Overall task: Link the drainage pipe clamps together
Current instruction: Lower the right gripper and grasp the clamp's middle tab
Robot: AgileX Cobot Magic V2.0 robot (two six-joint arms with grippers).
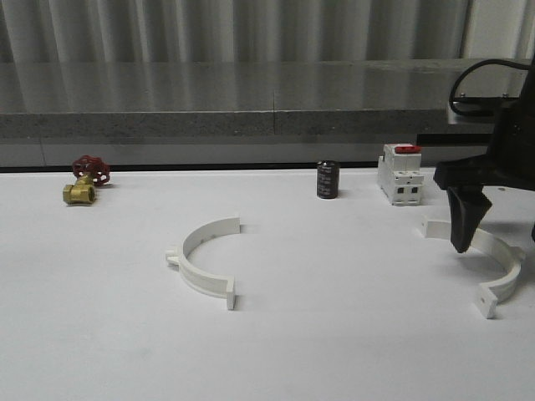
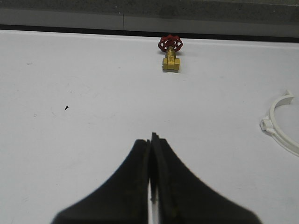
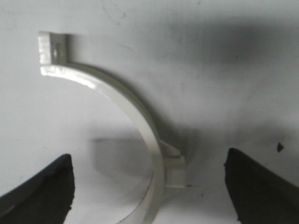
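Observation:
Two white half-ring drainage pipe clamps lie flat on the white table, well apart. One clamp lies left of centre, and its edge also shows in the left wrist view. The other clamp lies at the far right. My right gripper hovers over this right clamp, open. The wrist view has its dark fingers wide apart on either side of the clamp's band, not touching it. My left gripper is shut on nothing above bare table, away from both clamps.
A brass valve with a red handwheel sits at the back left, also seen from the left wrist. A black cylinder and a white switch block with a red top stand at the back right. A grey ledge runs behind the table.

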